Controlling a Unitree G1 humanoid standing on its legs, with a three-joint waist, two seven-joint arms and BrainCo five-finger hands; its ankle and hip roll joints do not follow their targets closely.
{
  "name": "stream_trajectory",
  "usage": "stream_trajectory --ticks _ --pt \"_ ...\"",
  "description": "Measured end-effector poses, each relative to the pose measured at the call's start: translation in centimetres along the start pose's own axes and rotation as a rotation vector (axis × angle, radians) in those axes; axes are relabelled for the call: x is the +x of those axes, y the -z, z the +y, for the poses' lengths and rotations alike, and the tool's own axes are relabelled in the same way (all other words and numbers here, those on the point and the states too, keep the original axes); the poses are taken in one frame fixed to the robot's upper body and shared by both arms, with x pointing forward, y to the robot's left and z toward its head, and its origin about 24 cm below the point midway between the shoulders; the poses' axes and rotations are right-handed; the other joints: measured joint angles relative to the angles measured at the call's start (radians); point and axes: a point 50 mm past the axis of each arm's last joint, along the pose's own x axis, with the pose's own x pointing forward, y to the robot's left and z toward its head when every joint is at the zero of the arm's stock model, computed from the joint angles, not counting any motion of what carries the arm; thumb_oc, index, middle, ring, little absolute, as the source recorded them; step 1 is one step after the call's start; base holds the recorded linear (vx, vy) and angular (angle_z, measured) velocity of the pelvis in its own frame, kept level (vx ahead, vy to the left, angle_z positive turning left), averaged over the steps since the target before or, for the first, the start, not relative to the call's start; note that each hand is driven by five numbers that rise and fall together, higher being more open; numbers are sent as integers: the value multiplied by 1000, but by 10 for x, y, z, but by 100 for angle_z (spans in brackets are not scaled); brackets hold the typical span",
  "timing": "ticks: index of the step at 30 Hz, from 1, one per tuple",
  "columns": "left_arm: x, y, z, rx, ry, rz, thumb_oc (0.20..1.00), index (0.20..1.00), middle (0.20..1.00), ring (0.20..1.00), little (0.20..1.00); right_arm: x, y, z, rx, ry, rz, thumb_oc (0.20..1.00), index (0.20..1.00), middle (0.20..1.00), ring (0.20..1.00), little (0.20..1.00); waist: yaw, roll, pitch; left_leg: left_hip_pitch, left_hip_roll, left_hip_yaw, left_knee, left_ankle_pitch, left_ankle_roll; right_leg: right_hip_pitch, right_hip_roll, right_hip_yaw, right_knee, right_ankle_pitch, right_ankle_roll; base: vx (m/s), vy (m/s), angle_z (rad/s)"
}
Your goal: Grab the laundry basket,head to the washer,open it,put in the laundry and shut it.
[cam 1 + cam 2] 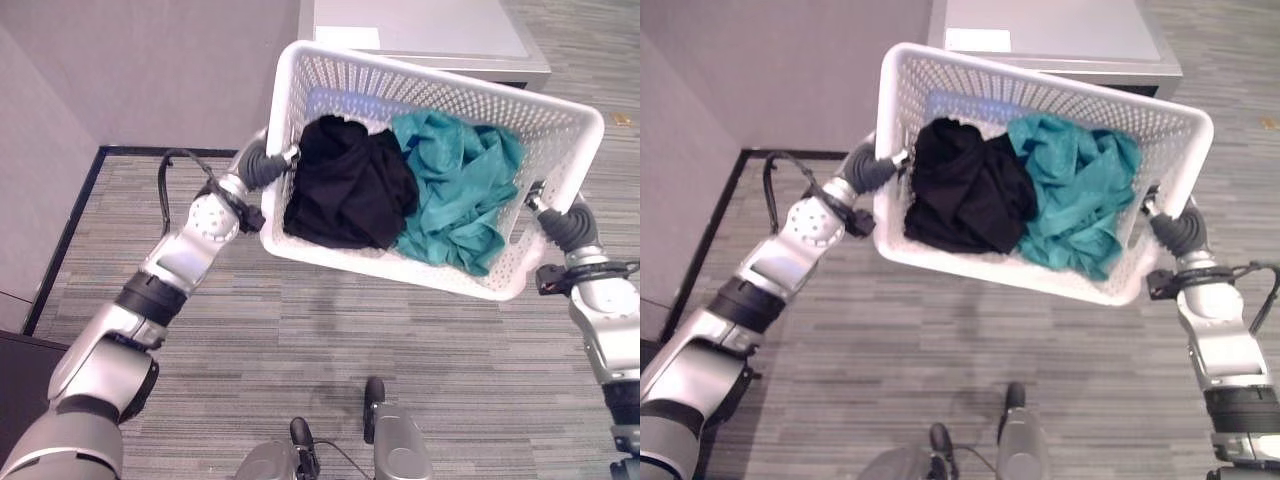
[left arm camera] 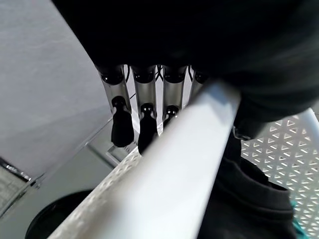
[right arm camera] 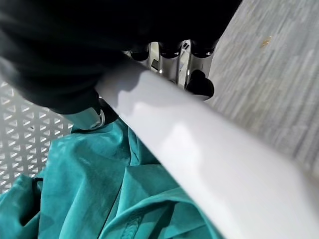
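Observation:
I hold a white perforated laundry basket (image 1: 432,82) in the air between both hands, tilted so that its inside faces me. A black garment (image 1: 346,190) lies in its left half and a teal garment (image 1: 456,196) in its right half. My left hand (image 1: 263,167) grips the left rim, and in the left wrist view its fingers (image 2: 143,94) curl over the white rim (image 2: 164,164). At the opposite rim is my right hand (image 1: 563,223), whose fingers (image 3: 195,77) hook round the rim (image 3: 199,149). The washer (image 1: 420,30) shows as a pale grey top just beyond the basket.
A grey wall with a dark baseboard (image 1: 72,228) runs along the left. Striped grey carpet (image 1: 350,330) lies under and around the basket. The washer's front edge (image 1: 530,75) stands close behind the basket's far rim.

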Motion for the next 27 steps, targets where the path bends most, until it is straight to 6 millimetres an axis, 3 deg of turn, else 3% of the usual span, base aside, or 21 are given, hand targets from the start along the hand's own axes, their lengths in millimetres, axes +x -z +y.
stream_trajectory --ticks 2,4,5,6,7,8,9,10,11,12,14,15,16,17,19,20,22,26,27 --pt "9 -7 3 25 5 -5 200 200 200 200 200 2 0 -1 0 13 6 200 200 200 200 200 -6 1 0 24 -1 -32 -5 -10 -13 10 -20 -55 -87 11 12 201 -130 39" --pt "12 -12 5 17 1 -17 200 200 200 200 200 2 2 -2 5 22 12 200 200 200 200 200 -7 -2 -2 71 -4 -67 -12 -35 -55 49 -33 -101 -107 2 7 283 -190 49" --pt "14 -11 2 25 14 -14 200 200 200 200 200 2 4 -3 10 26 24 200 200 200 200 200 -7 0 -6 96 -2 -95 -11 -52 -79 84 -32 -103 -110 41 -1 416 -265 80" --pt "15 -13 -4 13 29 -16 200 200 200 200 200 2 7 -8 -5 31 40 200 200 200 200 200 -9 44 -31 101 36 -136 -14 -70 -108 88 5 -101 -82 109 -7 440 -296 87" --pt "17 -17 -10 -7 32 -22 200 200 200 200 200 1 9 -13 -21 38 49 200 200 200 200 200 -12 76 -44 102 66 -166 -17 -71 -116 93 32 -116 -64 105 -35 496 -368 73" --pt "18 -17 -12 -14 34 -20 200 200 200 200 200 1 10 -15 -17 44 55 200 200 200 200 200 -11 92 -50 99 87 -187 -15 -69 -119 94 48 -134 -51 85 -40 349 -282 42" --pt "19 -14 -14 -18 34 -5 200 200 200 200 200 1 9 -16 -11 42 55 200 200 200 200 200 -5 105 -55 103 133 -207 11 -58 -137 99 75 -151 -7 56 -78 367 -312 21" --pt "18 -12 -14 -21 34 4 200 200 200 200 200 0 8 -16 -15 37 50 200 200 200 200 200 -7 99 -51 91 148 -214 39 -56 -141 112 85 -156 12 32 -100 230 -209 18" --pt "17 -11 -16 -35 40 8 200 200 200 200 200 1 7 -18 -27 37 48 200 200 200 200 200 -14 96 -52 98 148 -227 46 -18 -154 122 104 -165 33 -12 -102 311 -354 15" --pt "17 -9 -17 -44 42 14 200 200 200 200 200 1 7 -17 -27 34 49 200 200 200 200 200 -17 91 -49 100 161 -213 79 -25 -157 135 104 -170 46 -26 -100 159 -241 0" --pt "16 0 -19 -28 50 45 200 200 200 200 200 0 11 -11 -34 -1 62 200 200 200 200 200 -3 75 -44 4 209 -215 414 -41 -149 209 141 -151 33 -63 -117 247 -484 -32" --pt "15 3 -17 -18 48 55 200 200 200 200 200 0 10 -9 -35 -7 58 200 200 200 200 200 -3 71 -45 -30 211 -226 464 -52 -157 229 163 -151 22 -72 -122 190 -430 -24" --pt "17 2 -15 -4 45 57 200 200 200 200 200 -2 12 -8 -39 -14 61 200 200 200 200 200 -5 73 -49 -94 229 -264 575 17 -131 222 202 -148 62 -122 -169 200 -321 -17" --pt "20 -5 -9 34 44 37 200 200 200 200 200 -3 13 -6 -37 -21 65 200 200 200 200 200 -3 50 -50 -269 279 -277 873 119 -44 248 236 -151 36 -124 -153 202 -299 -22" --pt "18 4 -6 9 35 71 200 200 200 200 200 -3 13 7 -14 -34 62 200 200 200 200 200 -2 14 -50 -383 260 -329 954 137 -66 279 240 -147 34 -145 -198 193 -219 -24" --pt "18 7 -7 -15 36 91 200 200 200 200 200 -3 13 11 -19 -39 65 200 200 200 200 200 -11 0 -49 -447 269 -309 962 166 -83 308 239 -156 24 -152 -209 132 -35 -14" --pt "18 8 -4 -17 31 95 200 200 200 200 200 -3 13 14 -17 -48 70 200 200 200 200 200 -6 -17 -43 -496 251 -280 892 132 -102 356 222 -154 -5 -155 -213 140 -3 -9" --pt "22 2 4 -20 17 84 200 200 200 200 200 -2 8 9 -31 -52 62 200 200 200 200 200 6 -42 -37 -503 183 -178 515 123 -117 419 184 -167 -42 -165 -191 150 71 5" --pt "24 -3 4 -15 19 64 200 200 200 200 200 1 3 -2 -67 -36 48 200 200 200 200 200 2 -40 -38 -490 119 -156 312 128 -119 457 176 -186 -73 -184 -163 250 78 25"
